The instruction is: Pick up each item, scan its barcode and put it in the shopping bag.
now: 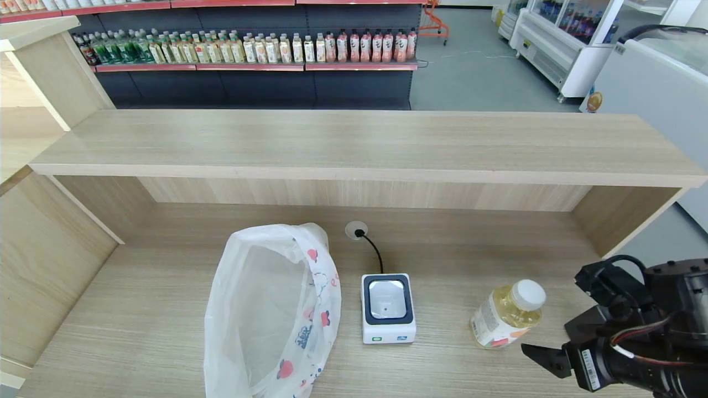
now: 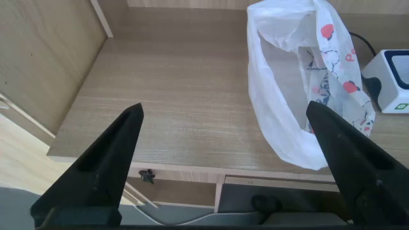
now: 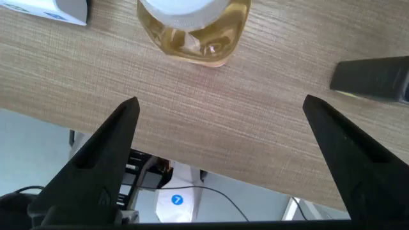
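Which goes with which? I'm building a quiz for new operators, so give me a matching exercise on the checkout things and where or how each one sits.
Things:
1. shopping bag
2. scanner
3. bottle
4. right gripper

Places and states:
a. open, apart from the bottle, holding nothing
b. upright, to the scanner's right
c. standing with its mouth open, to the scanner's left
d. flat on the counter, with a black cable behind it

Pairs: 1-c, 2-d, 3-b, 4-a
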Available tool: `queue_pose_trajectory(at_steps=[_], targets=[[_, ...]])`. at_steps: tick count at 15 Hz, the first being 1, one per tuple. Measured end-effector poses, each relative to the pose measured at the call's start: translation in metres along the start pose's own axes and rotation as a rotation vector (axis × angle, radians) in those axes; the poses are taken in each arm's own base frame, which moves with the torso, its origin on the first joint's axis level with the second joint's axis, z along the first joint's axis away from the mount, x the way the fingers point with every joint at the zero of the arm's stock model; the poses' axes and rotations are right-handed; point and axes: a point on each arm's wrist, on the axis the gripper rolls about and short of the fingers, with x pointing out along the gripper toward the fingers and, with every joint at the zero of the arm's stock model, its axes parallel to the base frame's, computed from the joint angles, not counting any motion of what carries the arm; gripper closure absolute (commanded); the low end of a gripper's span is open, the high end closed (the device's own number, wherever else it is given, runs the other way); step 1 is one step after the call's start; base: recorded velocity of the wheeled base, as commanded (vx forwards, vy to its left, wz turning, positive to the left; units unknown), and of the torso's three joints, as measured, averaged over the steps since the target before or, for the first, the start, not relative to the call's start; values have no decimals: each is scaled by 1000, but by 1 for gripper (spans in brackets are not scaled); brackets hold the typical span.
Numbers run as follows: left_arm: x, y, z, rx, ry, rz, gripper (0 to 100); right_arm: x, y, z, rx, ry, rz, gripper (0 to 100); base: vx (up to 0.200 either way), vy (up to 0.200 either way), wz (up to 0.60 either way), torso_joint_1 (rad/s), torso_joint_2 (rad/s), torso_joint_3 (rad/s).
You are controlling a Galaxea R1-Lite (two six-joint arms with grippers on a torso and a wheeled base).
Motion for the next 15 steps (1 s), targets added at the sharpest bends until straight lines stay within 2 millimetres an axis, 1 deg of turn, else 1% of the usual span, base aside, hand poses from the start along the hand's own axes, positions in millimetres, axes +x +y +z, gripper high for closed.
queue_pose_trajectory(at_steps=[7, 11, 15], targets=[[0, 0, 0, 0, -1, 0, 0, 43, 23, 5, -56, -46, -6, 0, 0, 0, 0, 0, 0, 0], [0, 0, 0, 0, -1, 0, 0, 68, 30, 7, -57, -77, 1, 0, 0, 0, 0, 0, 0, 0], [0, 0, 0, 0, -1, 0, 0, 88, 34, 11, -49, -152, 4, 0, 0, 0, 0, 0, 0, 0]])
